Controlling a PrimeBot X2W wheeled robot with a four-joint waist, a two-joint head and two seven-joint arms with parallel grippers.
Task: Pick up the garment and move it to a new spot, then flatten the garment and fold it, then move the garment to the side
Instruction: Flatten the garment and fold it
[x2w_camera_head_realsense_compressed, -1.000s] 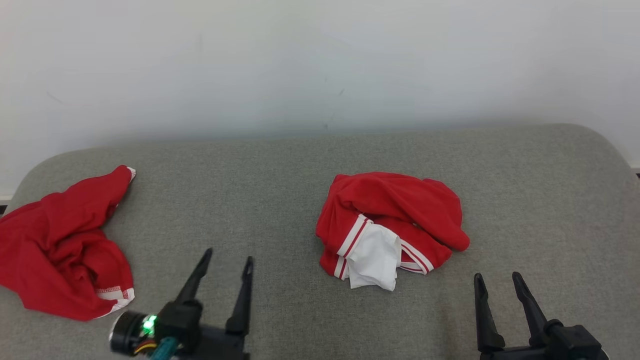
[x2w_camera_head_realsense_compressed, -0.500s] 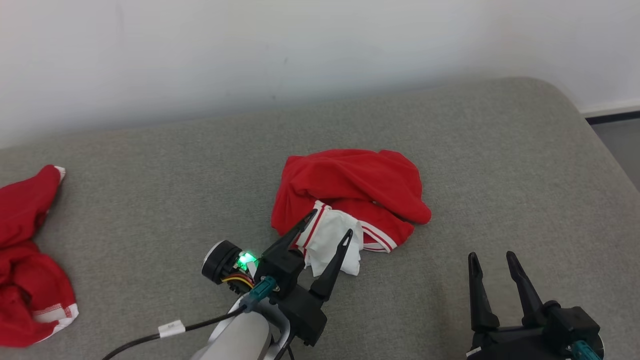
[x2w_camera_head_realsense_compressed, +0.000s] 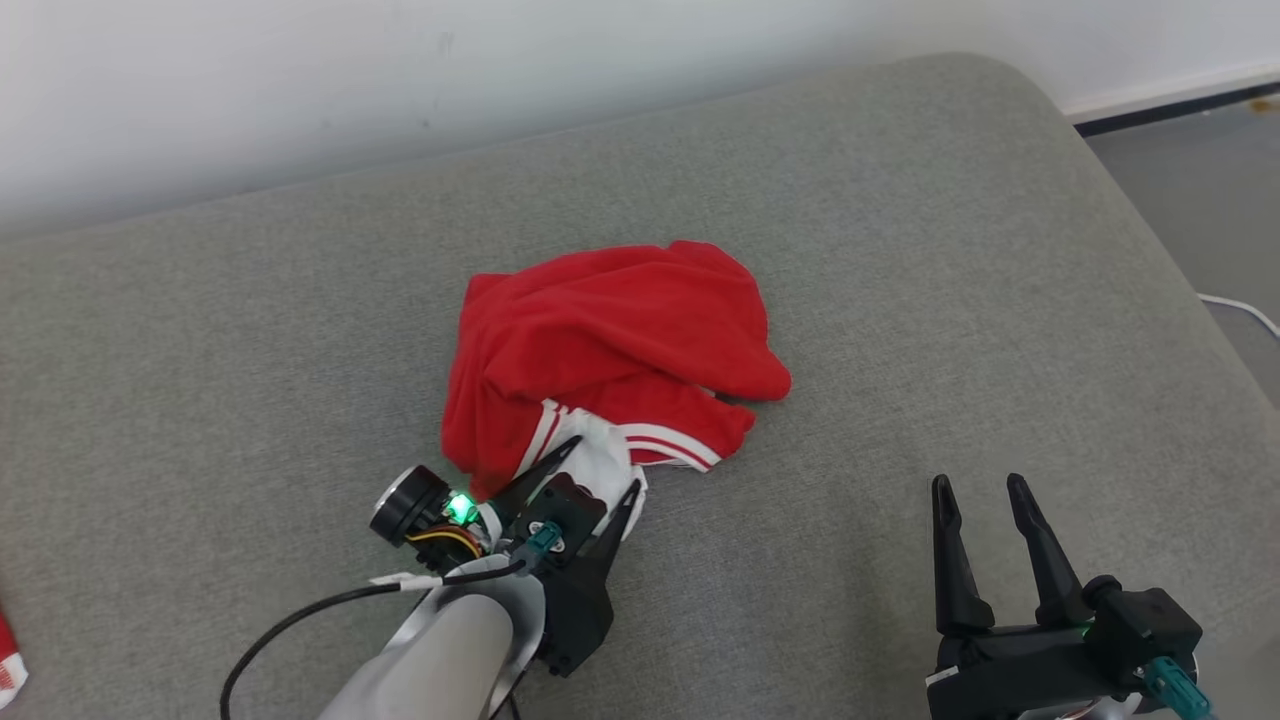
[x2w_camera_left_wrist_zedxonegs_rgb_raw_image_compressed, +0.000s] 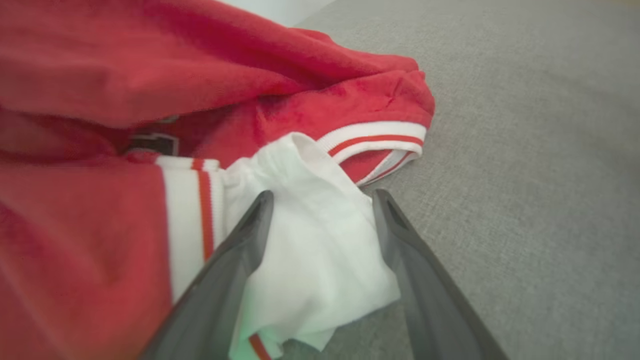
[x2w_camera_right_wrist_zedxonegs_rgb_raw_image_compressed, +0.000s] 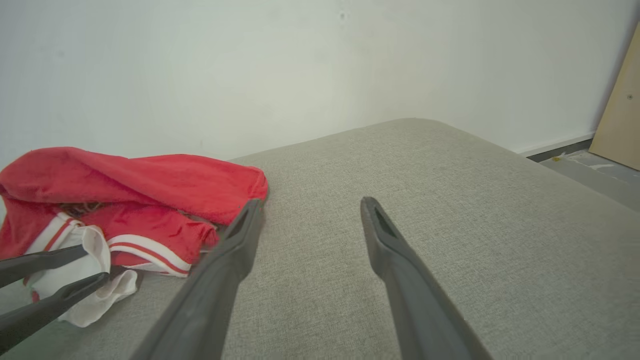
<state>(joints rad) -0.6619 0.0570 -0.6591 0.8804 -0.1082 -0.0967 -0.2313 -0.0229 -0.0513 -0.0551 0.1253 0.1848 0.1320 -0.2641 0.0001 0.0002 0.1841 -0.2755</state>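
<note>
Head view, garment (x2w_camera_head_realsense_compressed: 600, 340): red, crumpled, white-striped hems, lying on the grey cushion (x2w_camera_head_realsense_compressed: 900, 250).
Head view, left gripper (x2w_camera_head_realsense_compressed: 605, 465): at the garment's near edge, jaws spread.
Head view, right gripper (x2w_camera_head_realsense_compressed: 978, 482): well apart from the garment, to its right, jaws spread, nothing held.
Left wrist view, left gripper (x2w_camera_left_wrist_zedxonegs_rgb_raw_image_compressed: 324, 194): jaws straddle the garment's white flap (x2w_camera_left_wrist_zedxonegs_rgb_raw_image_compressed: 310, 240), not pinching it.
Right wrist view, right gripper (x2w_camera_right_wrist_zedxonegs_rgb_raw_image_compressed: 311, 201): over bare cushion, right of the garment (x2w_camera_right_wrist_zedxonegs_rgb_raw_image_compressed: 150, 180), jaws apart.

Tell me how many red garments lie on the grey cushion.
2. One crumpled red fabric garment with white striped trim lies midway on the grey fabric cushion; a second red-and-white sliver shows at the head view's left edge, mostly cut off.
</note>
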